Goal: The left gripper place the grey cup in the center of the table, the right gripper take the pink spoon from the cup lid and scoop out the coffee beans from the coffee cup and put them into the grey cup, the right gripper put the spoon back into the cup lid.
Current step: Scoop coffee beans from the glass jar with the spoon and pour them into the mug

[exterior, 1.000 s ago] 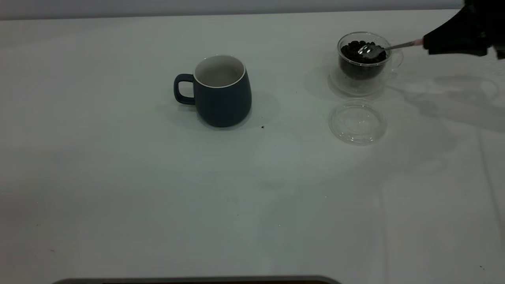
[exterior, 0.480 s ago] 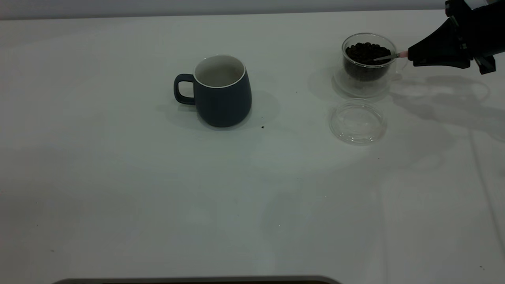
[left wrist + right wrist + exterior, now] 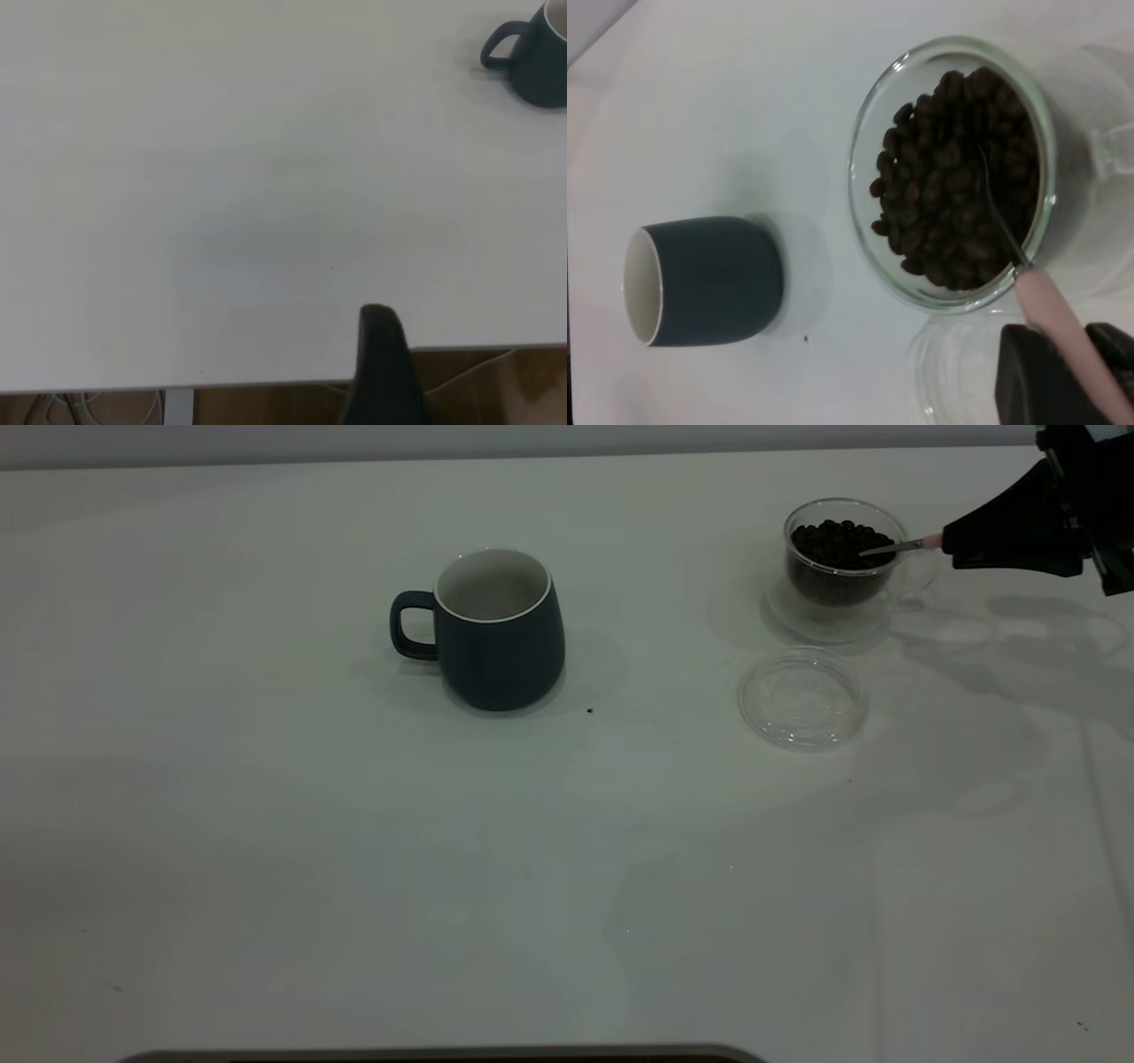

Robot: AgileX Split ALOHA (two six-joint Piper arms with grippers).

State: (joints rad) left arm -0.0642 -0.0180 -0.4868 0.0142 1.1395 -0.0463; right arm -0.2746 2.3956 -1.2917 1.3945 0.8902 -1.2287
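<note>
The grey cup (image 3: 500,631) stands upright mid-table, handle to the left; it also shows in the left wrist view (image 3: 530,53) and the right wrist view (image 3: 704,280). The glass coffee cup (image 3: 840,567) holds coffee beans (image 3: 952,199) at the far right. My right gripper (image 3: 952,547) is shut on the pink spoon (image 3: 1059,328), whose metal bowl is dug into the beans. The clear cup lid (image 3: 803,697) lies empty in front of the coffee cup. One finger (image 3: 381,367) of my left gripper shows at the table's near edge, far from the cup.
A stray bean (image 3: 590,710) lies on the white table (image 3: 354,850) just right of the grey cup. The table's edge with cables below shows in the left wrist view (image 3: 266,390).
The spoon bowl went from lying on top of the beans to being dug into them. The coffee cup slid slightly right, and the right gripper dipped toward it, then drew back right.
</note>
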